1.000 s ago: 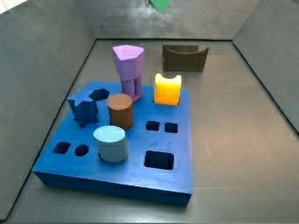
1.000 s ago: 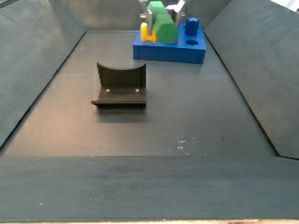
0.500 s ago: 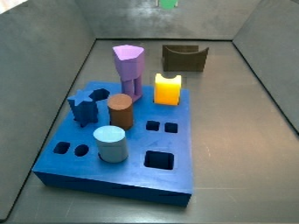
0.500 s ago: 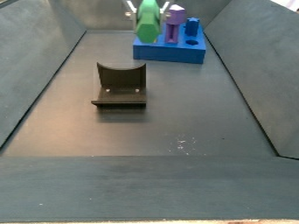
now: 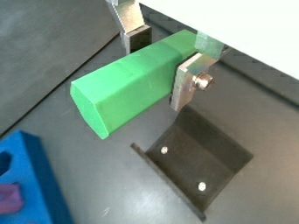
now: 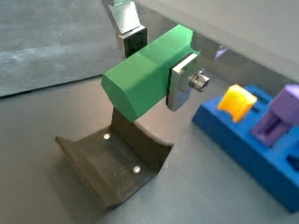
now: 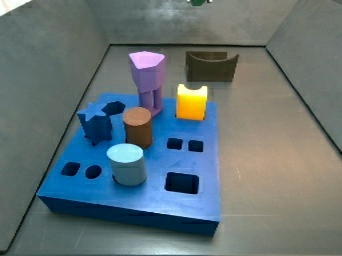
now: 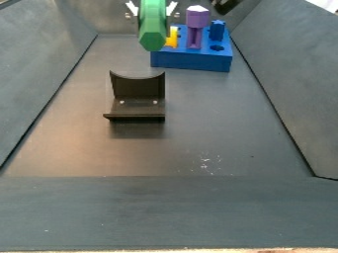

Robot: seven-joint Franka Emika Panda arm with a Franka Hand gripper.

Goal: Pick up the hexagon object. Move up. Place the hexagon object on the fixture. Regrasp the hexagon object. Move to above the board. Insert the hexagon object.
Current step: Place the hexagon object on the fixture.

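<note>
Gripper (image 5: 163,54) clamped on 1 green hexagon prism (image 5: 131,79), silver finger plates on opposite faces in both wrist views. Prism (image 8: 153,26) is held in the air, clear of the floor, above and behind the fixture (image 8: 134,97) in a side view. 1 fixture, empty, seen below the prism (image 6: 147,70) in a wrist view. 1 blue board (image 7: 80,180) w/ pegs standing in it: 1 purple prism (image 7: 148,76), 1 brown cyl. (image 7: 138,127), 1 pale blue cyl. (image 7: 126,165), 1 yellow-orange block (image 7: 193,101).
</note>
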